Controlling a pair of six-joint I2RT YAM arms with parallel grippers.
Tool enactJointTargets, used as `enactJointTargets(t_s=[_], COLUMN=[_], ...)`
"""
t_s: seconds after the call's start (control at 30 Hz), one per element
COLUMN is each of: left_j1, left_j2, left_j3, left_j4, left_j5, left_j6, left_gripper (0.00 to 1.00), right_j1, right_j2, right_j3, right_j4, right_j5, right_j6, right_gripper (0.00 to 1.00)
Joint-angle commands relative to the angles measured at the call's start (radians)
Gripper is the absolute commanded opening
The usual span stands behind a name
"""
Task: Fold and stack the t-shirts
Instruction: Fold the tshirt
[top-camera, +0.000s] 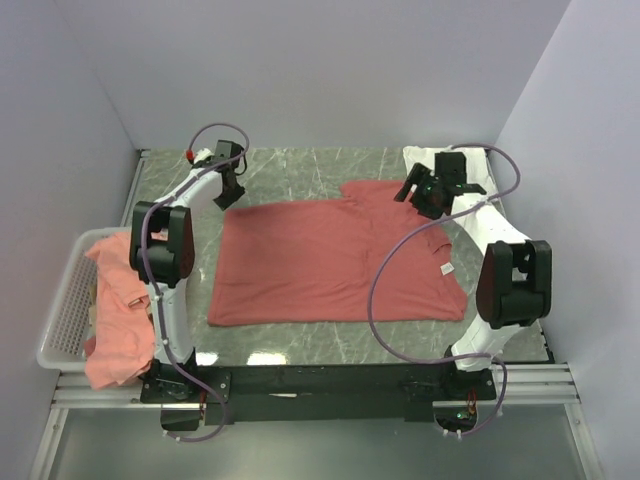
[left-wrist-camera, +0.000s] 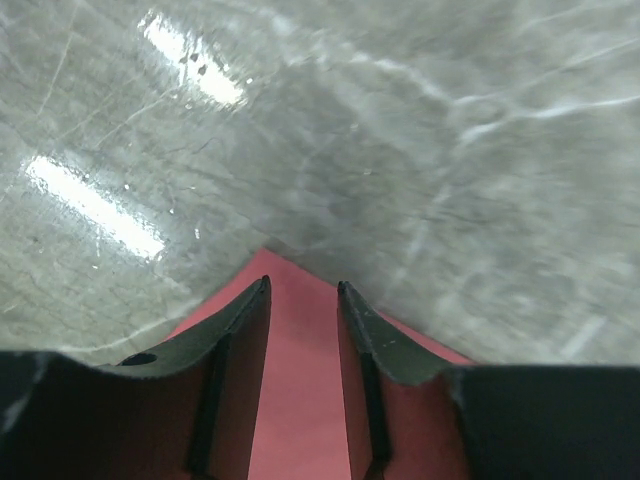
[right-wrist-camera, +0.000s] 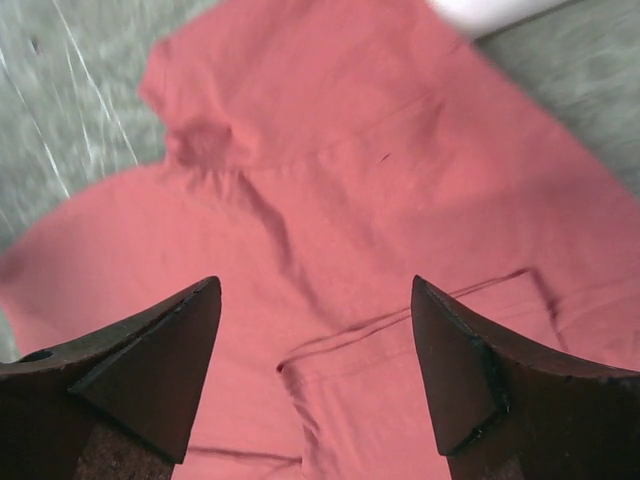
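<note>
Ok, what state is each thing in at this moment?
red t-shirt, spread out on the table, not folded up.
salmon t-shirts, crumpled heap, spilling over the basket.
white t-shirt, far right corner, partly hidden.
left gripper, part open, over the red t-shirt's corner.
right gripper, wide open above it.

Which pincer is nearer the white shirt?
Right. The right pincer is beside the white shirt, over the red shirt; the left pincer is at the red shirt's opposite far corner.
</note>
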Motion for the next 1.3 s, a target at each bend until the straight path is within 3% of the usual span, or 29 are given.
enactJointTargets(t_s=[0.0,0.13,0.43,0.67,0.8,0.9,1.27], left_j1=[-0.004,-0.001,0.003,0.005,0.007,0.007,-0.003], left_j2=[0.009,0.018,0.061,0.106,0.085,0.036,-0.218], left_j3=[0.071,0.045,0.03,0.054,0.036,-0.016,-0.249], left_j4=[-0.075,-0.063,-0.089,-0.077,-0.051,-0.011,0.152], left_j5=[-0.05,-0.05,-0.083,-0.025,0.004,0.034,0.13], left_j6=[0.014,0.011,0.015,0.051,0.055,0.058,0.084], left_gripper=[0.4,0.48,0.5,0.48,0.38,0.26,0.11], right_j1=[0.057,0.1,0.126,0.137,0.14,0.14,0.144], right_j2=[0.006,0.043,0.042,0.042,0.032,0.022,-0.009], right_j3=[0.077,0.079,0.028,0.006,-0.004,-0.017,-0.061], right_j4=[-0.004,-0.015,0.02,0.032,0.039,0.042,0.077], right_j5=[-0.019,-0.002,-0.017,-0.025,-0.025,-0.025,-0.033], right_j6=[-0.057,-0.057,-0.037,-0.035,-0.032,-0.032,-0.022], right_gripper=[0.83,0.82,0.81,0.8,0.8,0.79,0.78])
